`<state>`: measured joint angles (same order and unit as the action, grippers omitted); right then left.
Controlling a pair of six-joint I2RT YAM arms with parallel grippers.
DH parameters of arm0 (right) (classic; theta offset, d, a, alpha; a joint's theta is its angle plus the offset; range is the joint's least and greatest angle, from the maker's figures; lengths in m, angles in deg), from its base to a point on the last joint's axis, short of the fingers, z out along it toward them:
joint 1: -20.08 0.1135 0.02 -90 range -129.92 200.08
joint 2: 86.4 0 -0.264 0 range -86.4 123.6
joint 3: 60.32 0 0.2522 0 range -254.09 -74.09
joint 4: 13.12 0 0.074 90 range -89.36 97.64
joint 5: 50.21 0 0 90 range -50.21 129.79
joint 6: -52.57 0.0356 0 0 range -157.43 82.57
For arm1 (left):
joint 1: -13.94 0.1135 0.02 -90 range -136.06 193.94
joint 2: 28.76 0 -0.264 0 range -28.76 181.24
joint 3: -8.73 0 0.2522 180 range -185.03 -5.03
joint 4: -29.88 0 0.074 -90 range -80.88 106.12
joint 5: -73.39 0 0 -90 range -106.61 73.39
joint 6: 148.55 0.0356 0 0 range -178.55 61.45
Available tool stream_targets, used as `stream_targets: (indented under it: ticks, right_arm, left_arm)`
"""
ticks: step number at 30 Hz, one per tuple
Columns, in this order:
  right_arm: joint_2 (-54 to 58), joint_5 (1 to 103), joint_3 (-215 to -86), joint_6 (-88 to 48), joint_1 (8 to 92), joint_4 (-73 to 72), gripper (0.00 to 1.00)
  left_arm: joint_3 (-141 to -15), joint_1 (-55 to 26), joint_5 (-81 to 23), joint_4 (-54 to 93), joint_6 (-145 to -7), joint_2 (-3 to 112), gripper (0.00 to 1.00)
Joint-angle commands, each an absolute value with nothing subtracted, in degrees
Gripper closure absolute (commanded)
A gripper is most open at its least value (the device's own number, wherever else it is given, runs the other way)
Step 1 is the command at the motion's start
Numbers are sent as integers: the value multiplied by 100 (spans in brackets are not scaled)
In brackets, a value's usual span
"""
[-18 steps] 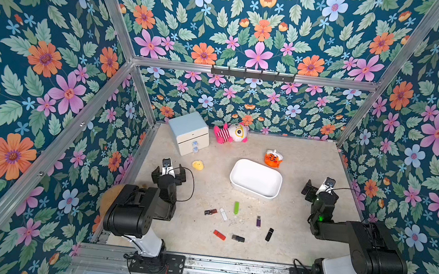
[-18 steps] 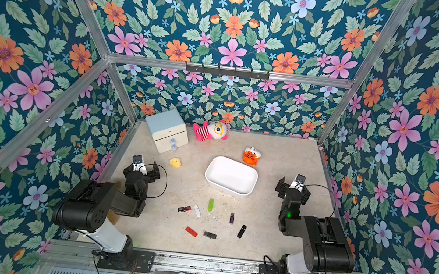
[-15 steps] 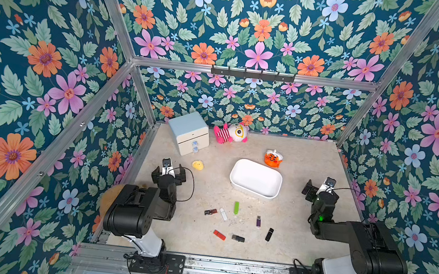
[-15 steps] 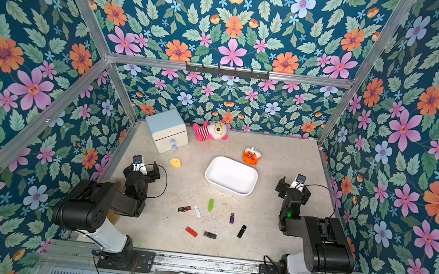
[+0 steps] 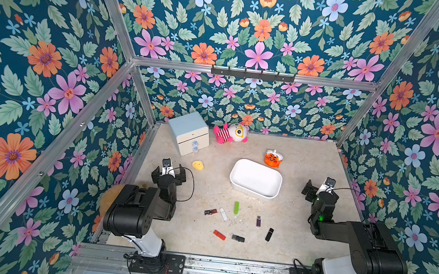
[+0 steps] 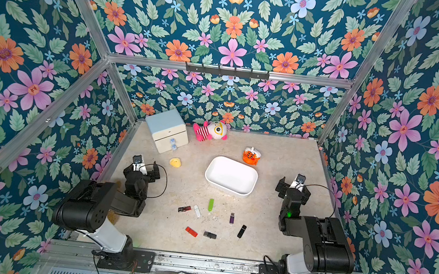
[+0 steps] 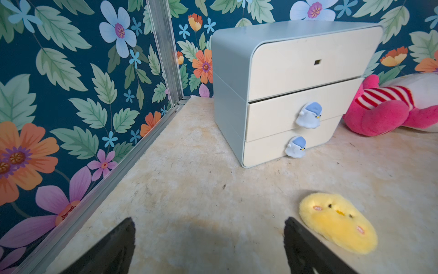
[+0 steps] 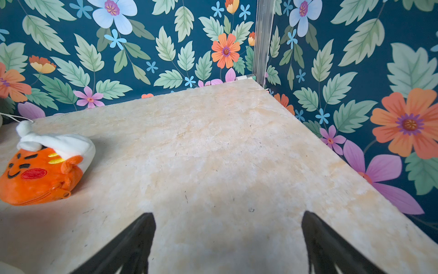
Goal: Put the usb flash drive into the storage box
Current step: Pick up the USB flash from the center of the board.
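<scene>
Nothing stowed yet; storage box (image 5: 252, 191) sits empty on the bench (image 5: 308, 159); green usb flash drive (image 5: 236, 207), the nearest one, lies loose at its 6 o'clock; left gripper (image 7: 209, 225) and right gripper (image 8: 228, 218) both spread wide, empty.

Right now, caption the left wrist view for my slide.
Open left gripper over the beige tabletop, yellow chick plush beside it, three-drawer cabinet ahead.

Beige table (image 5: 308, 159) carries storage box (image 5: 253, 191), seven flash drives (image 5: 236, 207), cabinet (image 5: 189, 128) — and plush toys (image 5: 231, 134).
</scene>
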<state>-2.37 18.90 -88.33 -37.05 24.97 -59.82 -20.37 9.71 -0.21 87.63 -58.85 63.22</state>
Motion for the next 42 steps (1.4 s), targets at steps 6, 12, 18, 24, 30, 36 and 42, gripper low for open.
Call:
stream_targets:
  ticks: [6,12,18,24,30,36,42]
  right_arm:
    - [-255,1904,-8851,-3642,2503,-6021,1]
    - [-324,1658,-8827,-3598,2509,-5930,1]
    - [-317,1658,-8622,-3738,2609,-6454,1]
    - [-316,1658,-8649,-3743,2615,-6417,1]
    - [-369,1652,-8769,-3664,2589,-6132,1]
    - [-484,1949,-8656,-3771,2558,-6251,1]
    - [-1335,1668,-9207,-4211,3006,-4553,1]
  left_arm:
    - [-2051,994,-73,8784,-5952,6300,1]
    - [-2744,644,935,6906,-5893,5416,1]
    - [-4043,376,1007,3460,-6511,4393,1]
    - [-4418,147,370,2143,-6684,3791,1]
    - [-4531,-146,165,1417,-6778,3592,1]
    - [-4500,-232,124,1262,-6707,3343,0]
    - [-4565,-258,490,1116,-6725,3437,1]
